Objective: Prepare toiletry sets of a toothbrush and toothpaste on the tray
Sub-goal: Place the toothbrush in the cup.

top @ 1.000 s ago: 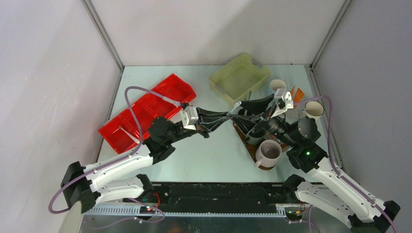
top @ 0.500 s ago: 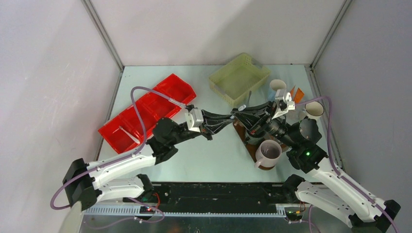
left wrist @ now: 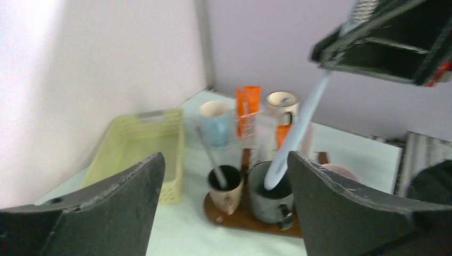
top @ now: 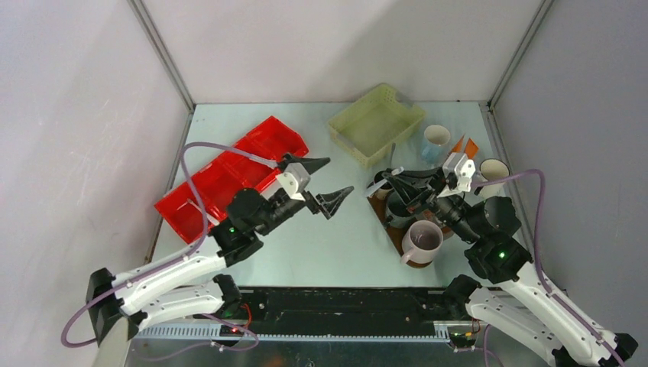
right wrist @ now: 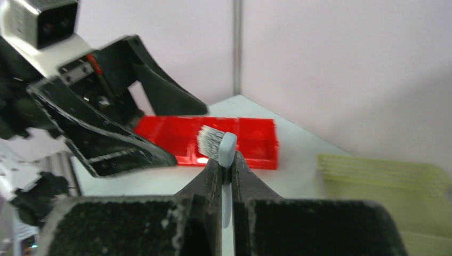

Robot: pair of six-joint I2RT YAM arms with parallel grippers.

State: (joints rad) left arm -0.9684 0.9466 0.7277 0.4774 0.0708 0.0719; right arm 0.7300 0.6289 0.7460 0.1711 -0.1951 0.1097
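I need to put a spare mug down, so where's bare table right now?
Bare table between the red bin and the tray, and behind the bin. Crowded on the right: mugs, orange tubes, yellow basket.

bin [top: 229, 177] – left | basket [top: 378, 121] – rear centre | tray [top: 394, 230] right, mugs [top: 422, 239] on it | tubes [top: 465, 145] behind tray

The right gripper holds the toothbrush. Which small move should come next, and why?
Probably carry the right gripper across a little, so the toothbrush comes over the grey mug on the tray. The gripper is shut just below the bristles, the handle end hangs well above and left of that mug, and the left gripper is open and clear.
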